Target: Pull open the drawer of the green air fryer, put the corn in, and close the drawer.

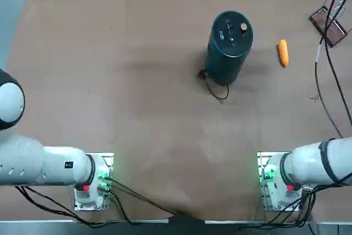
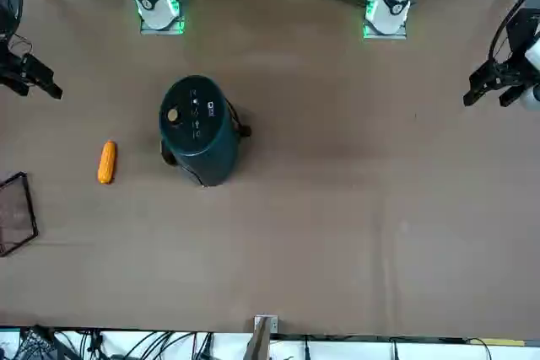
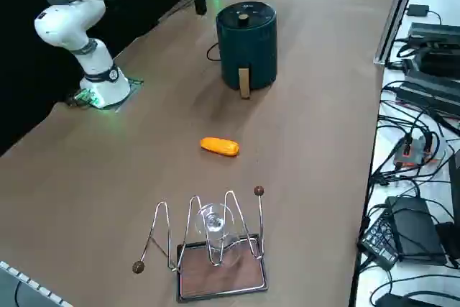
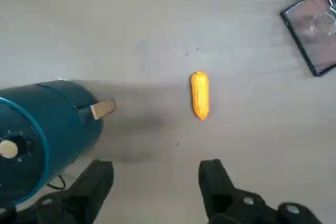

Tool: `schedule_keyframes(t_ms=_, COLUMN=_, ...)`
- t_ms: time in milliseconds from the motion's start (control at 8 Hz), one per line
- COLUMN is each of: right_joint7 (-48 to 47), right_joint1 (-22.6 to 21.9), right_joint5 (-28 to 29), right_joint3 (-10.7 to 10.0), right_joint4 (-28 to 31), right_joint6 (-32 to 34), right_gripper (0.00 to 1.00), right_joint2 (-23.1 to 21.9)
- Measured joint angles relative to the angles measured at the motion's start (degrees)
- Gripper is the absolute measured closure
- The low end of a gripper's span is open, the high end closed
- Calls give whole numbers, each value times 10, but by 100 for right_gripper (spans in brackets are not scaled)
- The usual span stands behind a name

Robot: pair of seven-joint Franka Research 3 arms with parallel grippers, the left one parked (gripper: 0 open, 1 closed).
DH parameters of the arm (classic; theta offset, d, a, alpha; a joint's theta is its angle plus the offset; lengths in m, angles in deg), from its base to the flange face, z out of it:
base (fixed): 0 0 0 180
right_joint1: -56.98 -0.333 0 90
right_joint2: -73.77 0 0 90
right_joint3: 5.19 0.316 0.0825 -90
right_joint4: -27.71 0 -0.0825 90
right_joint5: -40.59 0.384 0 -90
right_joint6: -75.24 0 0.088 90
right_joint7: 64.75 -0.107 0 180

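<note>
The green air fryer (image 1: pixel 230 45) stands upright at the far middle of the table, its gold knob on top. Its drawer (image 3: pixel 248 70) is shut flush with the body, and the tan handle (image 4: pixel 102 108) points toward the corn. The corn (image 1: pixel 283 52) lies flat on the table to the fryer's right, a short gap from it (image 3: pixel 219 147). My right gripper (image 4: pixel 156 169) is open and holds nothing; it hangs high above the table with the corn (image 4: pixel 200 94) and the fryer (image 4: pixel 37 135) both below it. In the front view it shows at the left edge (image 2: pixel 46 83).
A wire rack on a brown base, holding a glass (image 3: pixel 215 239), stands at the table's far right edge (image 1: pixel 329 26). Cables (image 1: pixel 324 81) trail along that edge. The fryer's black cord (image 1: pixel 217 89) loops on the table on its near side.
</note>
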Motion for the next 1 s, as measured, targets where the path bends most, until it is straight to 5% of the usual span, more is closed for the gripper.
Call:
schedule_keyframes(t_ms=500, right_joint7=-3, right_joint1=-3, right_joint5=0, right_joint3=0, right_joint4=1, right_joint6=0, right_gripper=0, right_joint2=8)
schedule_keyframes(t_ms=1000, right_joint7=-112, right_joint1=-14, right_joint5=1, right_joint3=0, right_joint4=14, right_joint6=-47, right_gripper=0, right_joint2=98)
